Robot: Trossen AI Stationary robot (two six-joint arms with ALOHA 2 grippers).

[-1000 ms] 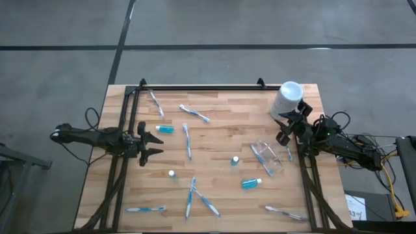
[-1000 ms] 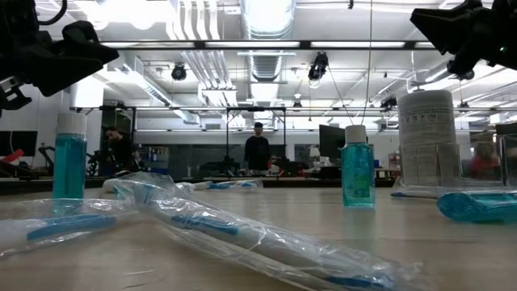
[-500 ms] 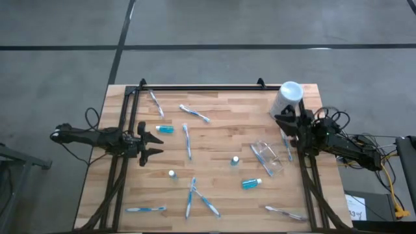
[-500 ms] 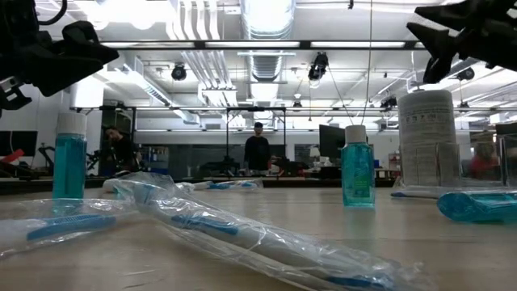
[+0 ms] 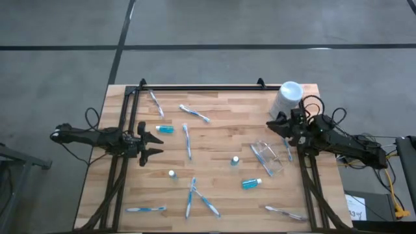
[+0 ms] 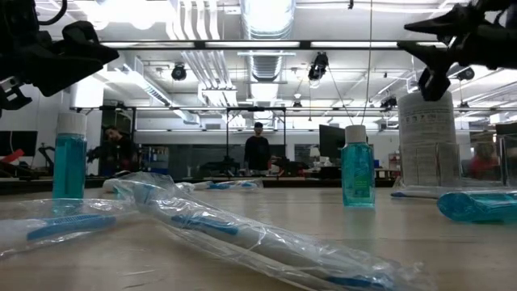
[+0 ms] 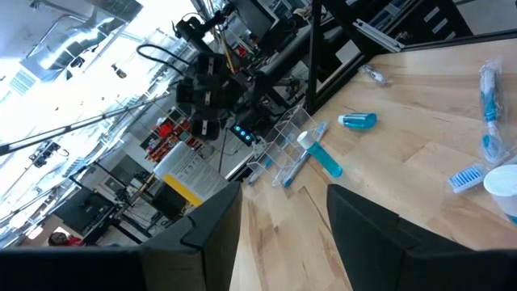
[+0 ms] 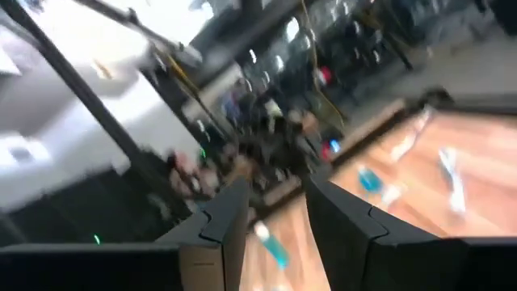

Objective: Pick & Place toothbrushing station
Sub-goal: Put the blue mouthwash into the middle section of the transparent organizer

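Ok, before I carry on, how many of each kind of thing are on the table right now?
Toothbrushes: 9, one of them thin and faint beside the holder
Small blue bottles: 4, two lying and two standing
Clear plastic holder: 1
Tall white cylinder: 1
Total: 15

No text or label can be read.

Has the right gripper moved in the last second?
Yes. In the high view the right gripper has turned beside the tall white cylinder.
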